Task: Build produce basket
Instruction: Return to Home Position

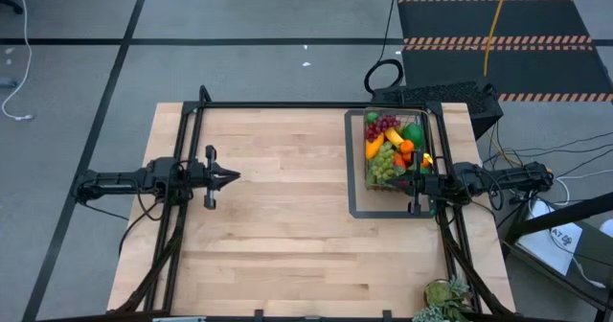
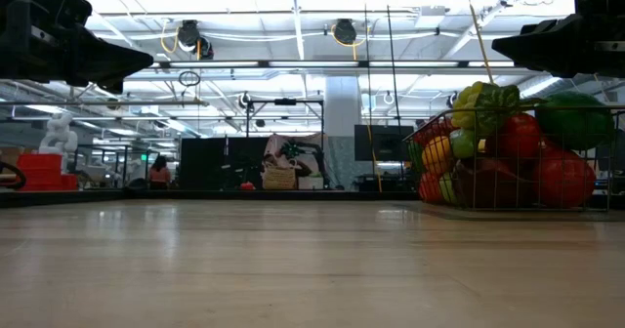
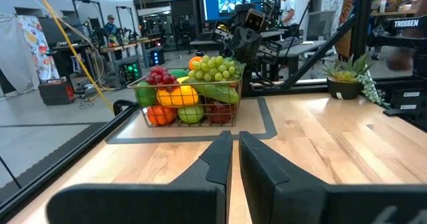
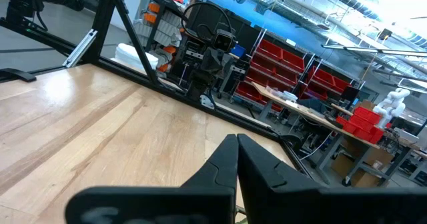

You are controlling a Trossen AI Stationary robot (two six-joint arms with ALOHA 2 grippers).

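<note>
**Left pincer** (image 1: 233,177). Your left arm holds it level above the table (image 1: 278,245), clear of the wood. Its fingers are pressed together with only a hairline slit between them, and they hold nothing. Straight ahead of its tips, well apart across bare boards, stands the basket (image 1: 368,169), inside a flat dark frame (image 1: 351,183) that lies on the table. Past the basket, on the side away from this pincer, you meet the right arm.

**Right pincer** (image 4: 237,139). Its fingers are likewise pressed together and empty. In the high view its tips fall on the basket's front edge, well past the corner nearest the right arm. The low view shows it higher than the heaped fruit and not touching it. It points back toward the left pincer.

**Produce** (image 3: 190,94). It is heaped in the basket to above the rim.
- On the left pincer's side lie purple grapes (image 1: 382,125) and a banana (image 1: 374,146).
- Green grapes (image 1: 385,162) crown the middle of the pile.
- Nearer the right pincer sit an orange (image 1: 406,147) and a green piece (image 1: 414,130).
- Red and yellow-green fruit show through the mesh lower down; you cannot tell each kind.

**Farther out.** Off to the side of the right arm, at the table's corner, stands a small potted plant (image 1: 443,298). Beyond the table, a person (image 3: 110,23) stands far off in the room.
</note>
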